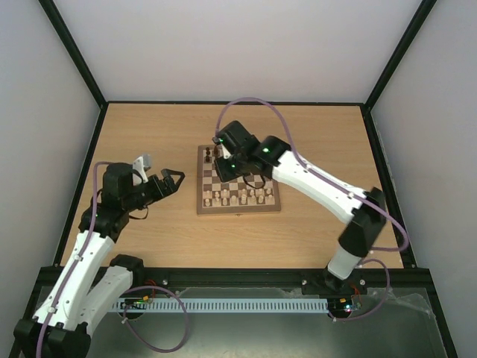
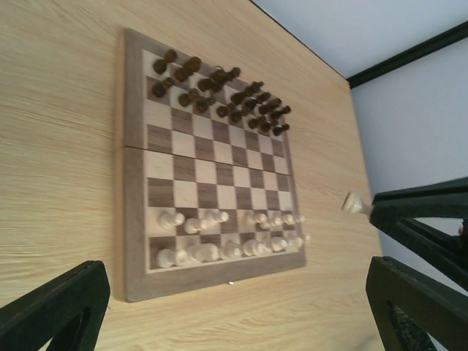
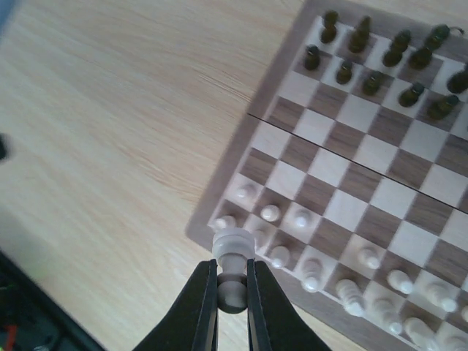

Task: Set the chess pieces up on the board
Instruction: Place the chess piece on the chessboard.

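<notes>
Chess pieces point(image 1: 238, 197) mostly ranked on the board point(image 1: 277, 208), under the right gripper point(image 1: 218, 154); left gripper point(image 1: 174, 180) parked beside its edge. Left wrist: fingers point(image 2: 62, 307) spread, empty. Right wrist: clamps a pale piece point(image 3: 232, 247) over the corner below. Probably placing; calls for straight lowering between crowded neighbours, open table point(image 1: 149, 134) outside.

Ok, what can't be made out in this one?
- Top external: the right arm hides the board's far-right corner squares.
- Top external: the chess pieces are too small to tell types.
- Right wrist: the right gripper and its pale piece hide the board edge beneath; frame edges cut off the board.
</notes>
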